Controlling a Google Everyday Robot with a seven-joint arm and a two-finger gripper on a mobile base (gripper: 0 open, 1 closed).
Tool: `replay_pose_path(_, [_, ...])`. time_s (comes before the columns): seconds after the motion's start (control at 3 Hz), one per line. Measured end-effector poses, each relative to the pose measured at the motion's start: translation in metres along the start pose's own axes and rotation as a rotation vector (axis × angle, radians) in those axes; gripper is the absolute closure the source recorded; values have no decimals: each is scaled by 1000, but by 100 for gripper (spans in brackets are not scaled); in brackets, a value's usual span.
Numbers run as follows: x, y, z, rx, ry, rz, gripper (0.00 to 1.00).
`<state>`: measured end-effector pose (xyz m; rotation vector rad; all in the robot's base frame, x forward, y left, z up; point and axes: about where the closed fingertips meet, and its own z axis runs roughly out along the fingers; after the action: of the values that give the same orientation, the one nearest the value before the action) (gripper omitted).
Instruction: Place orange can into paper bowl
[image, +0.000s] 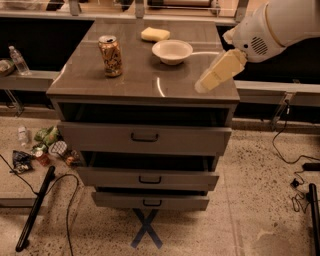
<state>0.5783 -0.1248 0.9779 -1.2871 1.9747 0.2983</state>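
The pincer (205, 83) hangs over the near edge of the surface (150, 82); clenched or released, I cannot tell. The paper bowl (172, 51) sits near it, the orange can (110, 55) well apart.

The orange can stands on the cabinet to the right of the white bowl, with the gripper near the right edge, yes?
No. The camera view shows the orange can left of the white bowl on the cabinet; the gripper is near the right edge.

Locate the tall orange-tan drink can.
In the camera view the orange-tan drink can stands upright on the left part of the grey cabinet top, left of the white paper bowl; the gripper hovers over its right front edge.
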Motion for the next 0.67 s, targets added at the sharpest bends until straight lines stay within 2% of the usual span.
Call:
replay_pose_path(0.33, [-10,-9,9,32,-45,33,0])
replay_pose_path(0.67, [-50,-40,47,82,-184,105,0])
